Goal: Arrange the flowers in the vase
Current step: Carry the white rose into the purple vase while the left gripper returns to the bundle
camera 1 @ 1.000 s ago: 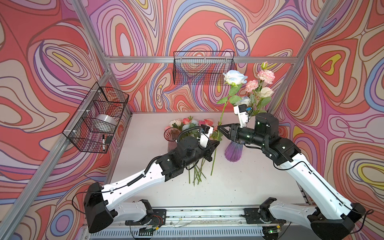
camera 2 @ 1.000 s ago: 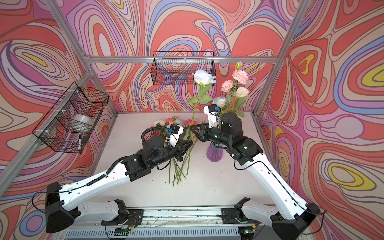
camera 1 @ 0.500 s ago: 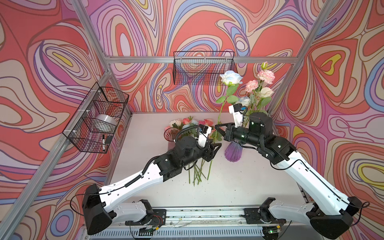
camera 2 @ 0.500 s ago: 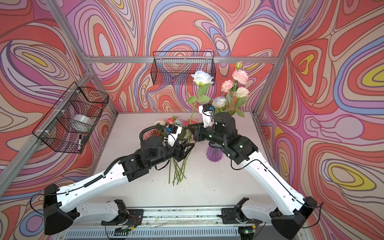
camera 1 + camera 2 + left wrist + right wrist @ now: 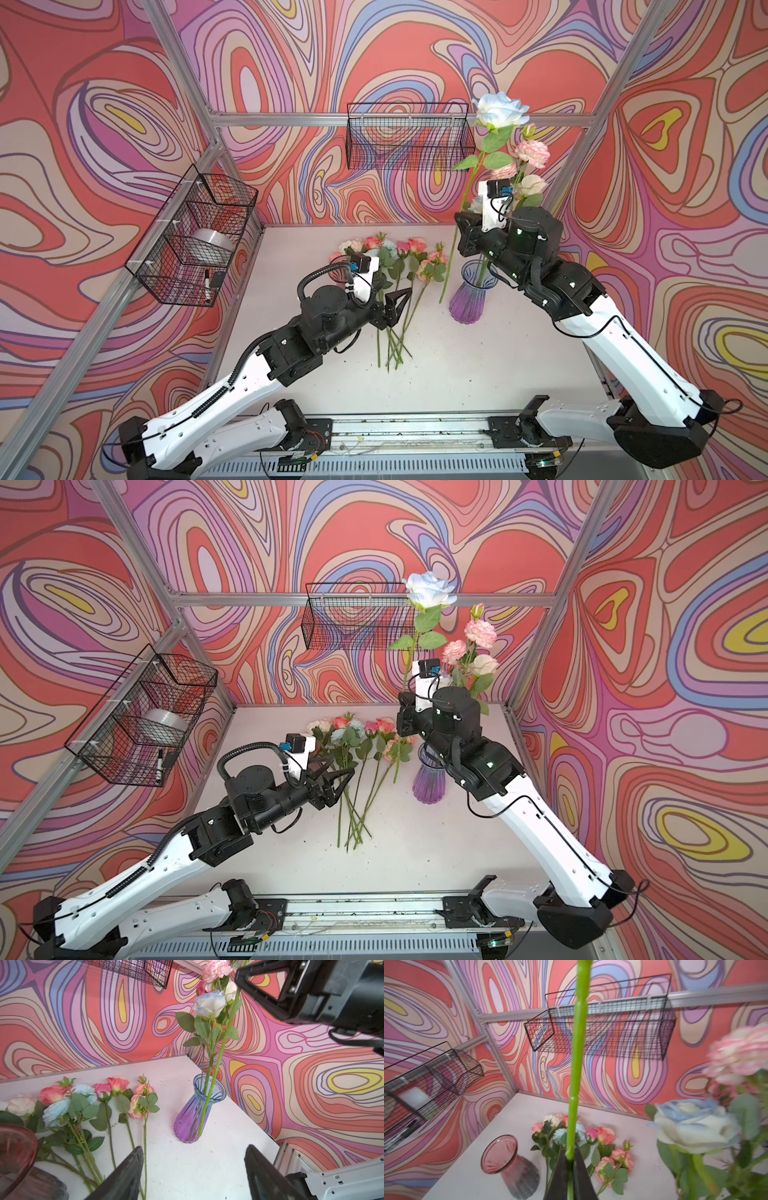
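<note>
One pale blue rose (image 5: 500,110) is held by the right claw (image 5: 571,1156), which is closed tight on the lower half of the green stem (image 5: 465,201). The stem stands nearly upright, a little tilted, with the head high above the claw. Its lower end (image 5: 200,1132) is not inside the vase (image 5: 468,305). It hangs outside the glass, below the level of the mouth, on the side that faces the left arm. Whether it touches the worktop (image 5: 457,374) I cannot tell. Several other blooms (image 5: 532,151) stand in the vase.

I judge that the coming move depends on this: the stem end must go up above the rim, then sideways toward the right arm, then down into the mouth.

The left claw (image 5: 334,778) is wide open and empty. It is above the stems of the flowers (image 5: 399,257) that lie on the worktop, and it is the nearer claw to them.
</note>
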Controlling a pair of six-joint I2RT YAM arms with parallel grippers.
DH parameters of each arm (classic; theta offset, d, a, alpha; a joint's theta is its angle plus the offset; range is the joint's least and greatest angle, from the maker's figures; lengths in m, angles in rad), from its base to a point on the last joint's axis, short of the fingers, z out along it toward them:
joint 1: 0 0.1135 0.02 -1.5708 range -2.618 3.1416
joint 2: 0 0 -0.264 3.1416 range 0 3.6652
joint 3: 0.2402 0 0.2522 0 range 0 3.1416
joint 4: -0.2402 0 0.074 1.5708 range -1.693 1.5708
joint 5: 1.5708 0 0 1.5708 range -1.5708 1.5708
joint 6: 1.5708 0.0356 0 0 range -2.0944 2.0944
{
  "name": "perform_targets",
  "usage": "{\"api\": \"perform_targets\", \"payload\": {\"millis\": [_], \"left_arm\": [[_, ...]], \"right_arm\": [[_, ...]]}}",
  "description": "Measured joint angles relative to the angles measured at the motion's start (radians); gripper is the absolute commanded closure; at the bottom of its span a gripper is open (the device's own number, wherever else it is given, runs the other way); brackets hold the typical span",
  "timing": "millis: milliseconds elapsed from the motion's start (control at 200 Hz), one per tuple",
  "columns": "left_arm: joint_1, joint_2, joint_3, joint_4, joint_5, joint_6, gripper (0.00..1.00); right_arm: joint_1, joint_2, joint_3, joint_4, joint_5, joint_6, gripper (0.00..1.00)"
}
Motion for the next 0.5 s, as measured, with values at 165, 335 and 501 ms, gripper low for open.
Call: {"api": "perform_targets", "payload": {"millis": [165, 335, 501], "left_arm": [[0.005, -0.050, -0.023, -0.048, -0.024, 0.000, 0.22], [0.007, -0.071, -0.033, -0.068, -0.040, 0.000, 0.21], [0.010, -0.071, -0.044, -0.071, -0.042, 0.000, 0.21]], "right_arm": [[0.000, 0.032, 0.039, 0.060, 0.173, -0.122, 1.00], [-0.001, 0.051, 0.040, 0.128, 0.284, -0.220, 1.00], [-0.008, 0.046, -0.014, 0.182, 0.338, -0.236, 1.00]]}}
